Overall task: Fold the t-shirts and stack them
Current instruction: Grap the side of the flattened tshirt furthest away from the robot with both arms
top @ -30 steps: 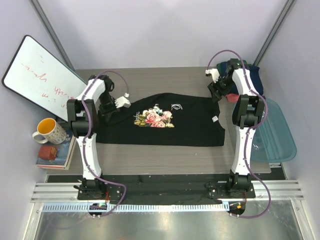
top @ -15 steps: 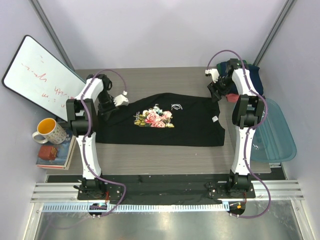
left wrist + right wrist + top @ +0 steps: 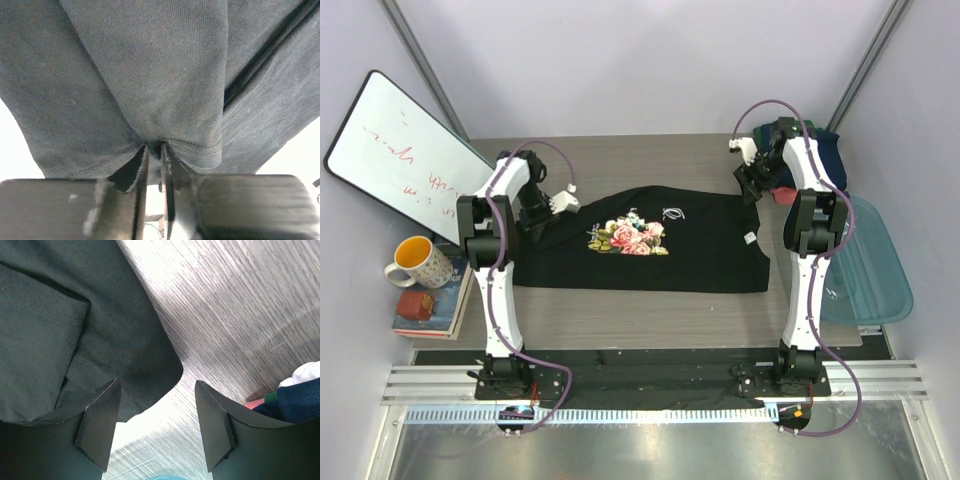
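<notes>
Black t-shirt: lies spread flat, print side up, at the centre of the wood-grain table. Its rose print and white lettering sit just toward 9 o'clock of the cloth's middle.
Left claw: at the 9 o'clock end of the black t-shirt. Its fingers are pressed almost together, pinching a stitched hem of the cloth between their tips. In the wrist view the fabric fans away from the pinch in creased folds and fills most of the frame.
Right claw: at the 2 o'clock corner of the black t-shirt, spread wide and holding nothing. One finger stands over the rounded hem corner of the cloth, though whether it touches cannot be told. The other stands over bare table, and wood grain shows in the gap between them.
Pile of other t-shirts: at the 1 o'clock corner of the table, just beyond the right claw. Navy cloth is uppermost, and slivers of red and green show beside it in the right wrist view.
Blue tub: translucent plastic, at 3 o'clock, beside the right arm at the table's edge.
Whiteboard: leans at 10 o'clock, marked with red scribbles.
Mug: at 8 o'clock, yellow inside, next to books.
</notes>
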Robot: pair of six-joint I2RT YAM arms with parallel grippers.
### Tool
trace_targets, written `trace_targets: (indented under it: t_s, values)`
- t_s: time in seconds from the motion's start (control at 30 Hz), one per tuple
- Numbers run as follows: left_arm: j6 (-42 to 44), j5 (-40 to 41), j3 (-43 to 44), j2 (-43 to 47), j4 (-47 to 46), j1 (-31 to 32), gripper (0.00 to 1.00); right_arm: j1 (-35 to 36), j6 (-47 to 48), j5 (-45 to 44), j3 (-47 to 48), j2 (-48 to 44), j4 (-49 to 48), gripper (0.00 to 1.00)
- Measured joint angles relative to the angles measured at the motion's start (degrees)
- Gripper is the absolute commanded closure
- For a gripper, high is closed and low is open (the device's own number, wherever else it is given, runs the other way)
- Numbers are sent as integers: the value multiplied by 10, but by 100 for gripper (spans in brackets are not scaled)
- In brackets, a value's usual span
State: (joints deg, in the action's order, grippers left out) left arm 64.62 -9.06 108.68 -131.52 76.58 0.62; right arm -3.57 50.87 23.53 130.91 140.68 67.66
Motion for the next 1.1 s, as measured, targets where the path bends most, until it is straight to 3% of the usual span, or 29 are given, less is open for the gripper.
trace_targets:
  t_s: [0.07,0.47,0.67,1.1]
  values:
    - [-1,0,2,0,1,1,100,1,0,0,0,0,0,34]
    - [-8,-2,50,-1,2,2,100,1,0,0,0,0,0,34]
    - [-12,0,93,5,0,8,100,1,-2,1,0,0,0,26]
    - [-12,44,94,61,-2,28,100,-35,-93,91,40,12,-24,25]
